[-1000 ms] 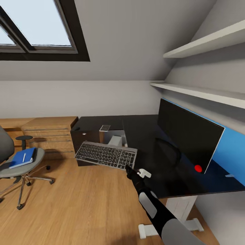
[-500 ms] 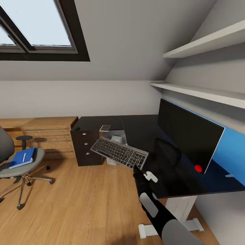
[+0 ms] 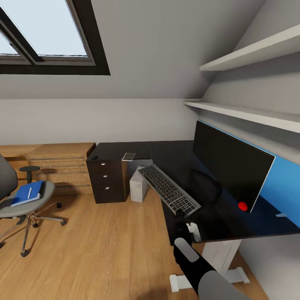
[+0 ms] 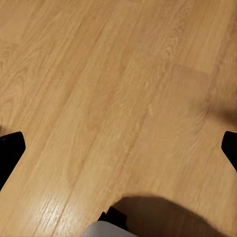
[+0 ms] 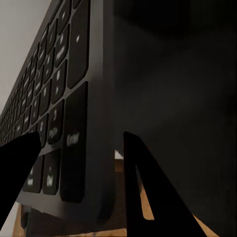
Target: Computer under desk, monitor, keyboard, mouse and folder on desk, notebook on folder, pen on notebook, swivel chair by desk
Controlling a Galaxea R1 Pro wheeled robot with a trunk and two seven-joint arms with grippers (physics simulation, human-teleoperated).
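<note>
My right gripper [image 3: 182,216] is shut on the near end of the black keyboard [image 3: 168,189], and in the right wrist view its fingers [image 5: 148,197] clamp the keyboard [image 5: 64,113] edge. The keyboard stretches away from me over the left front part of the black desk [image 3: 179,158], in front of the monitor [image 3: 231,166]. The grey computer [image 3: 138,186] stands on the floor under the desk. A small grey notebook [image 3: 128,156] lies on the desk's far wing. At the left the swivel chair [image 3: 25,204] carries the blue folder [image 3: 28,193] with the white pen [image 3: 29,192] on it. My left gripper [image 4: 118,148] hangs open over bare floor.
Dark drawers [image 3: 106,179] with silver knobs sit under the desk's far wing, beside a light wood cabinet [image 3: 62,164]. Two wall shelves [image 3: 246,112] overhang the monitor. A white desk foot [image 3: 208,279] stands near my arm. Wood floor [image 3: 104,241] lies between chair and desk.
My right arm has swung the keyboard to the right, from over the floor to over the desk, turning it lengthwise. The computer has come more into sight behind it.
</note>
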